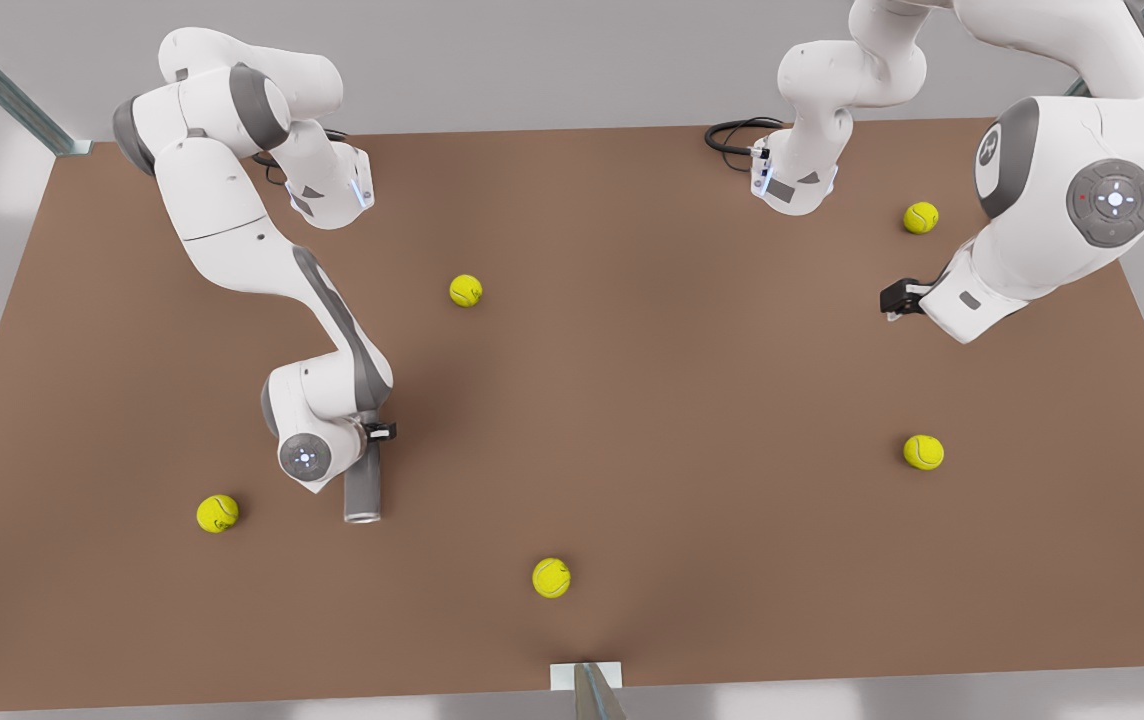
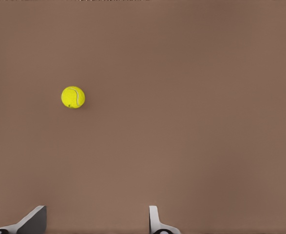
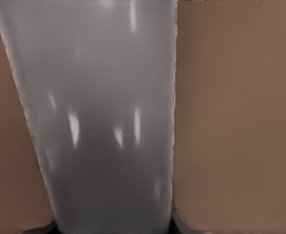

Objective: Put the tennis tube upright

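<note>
Gripping the tennis tube (image 1: pixel 363 489) lying near-left on the table (image 1: pixel 632 400), my right gripper (image 3: pixel 113 229) is risking slip; my left gripper (image 2: pixel 96 219) is waiting far-right, fingers spread

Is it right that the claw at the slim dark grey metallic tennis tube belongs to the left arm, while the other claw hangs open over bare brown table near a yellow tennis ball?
Not quite: it is the right claw. The right wrist view shows the slim dark grey metallic tennis tube between its fingers. The rest holds: the left claw hangs open over the brown table near a yellow tennis ball.
</note>
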You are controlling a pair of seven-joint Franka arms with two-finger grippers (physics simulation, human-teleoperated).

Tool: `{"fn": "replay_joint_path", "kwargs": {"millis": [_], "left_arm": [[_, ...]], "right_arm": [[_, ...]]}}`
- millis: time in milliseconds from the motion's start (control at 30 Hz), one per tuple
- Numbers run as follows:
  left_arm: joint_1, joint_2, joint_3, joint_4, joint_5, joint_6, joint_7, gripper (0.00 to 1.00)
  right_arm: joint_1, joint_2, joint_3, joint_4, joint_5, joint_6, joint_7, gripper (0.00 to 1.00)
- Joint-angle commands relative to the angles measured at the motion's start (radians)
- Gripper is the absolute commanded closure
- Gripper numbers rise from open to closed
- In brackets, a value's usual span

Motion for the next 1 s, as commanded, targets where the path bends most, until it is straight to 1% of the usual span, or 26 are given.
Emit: {"fn": "replay_joint_path", "kwargs": {"millis": [0, 567, 967], "left_arm": [[0.0, 0.0, 0.0, 0.001, 0.001, 0.0, 0.0, 0.0], [0.0, 0.0, 0.0, -0.001, -0.001, -0.002, -0.002, 0.0], [0.0, 0.0, 0.0, -0.001, -0.001, -0.002, -0.002, 0.0]], "right_arm": [[0.0, 0.0, 0.0, 0.0, -0.012, -0.004, 0.005, 0.0], [0.0, -0.003, 0.002, 0.003, -0.009, -0.002, -0.002, 0.0], [0.009, -0.004, 0.007, 0.049, -0.008, -0.039, -0.004, 0.0]]}}
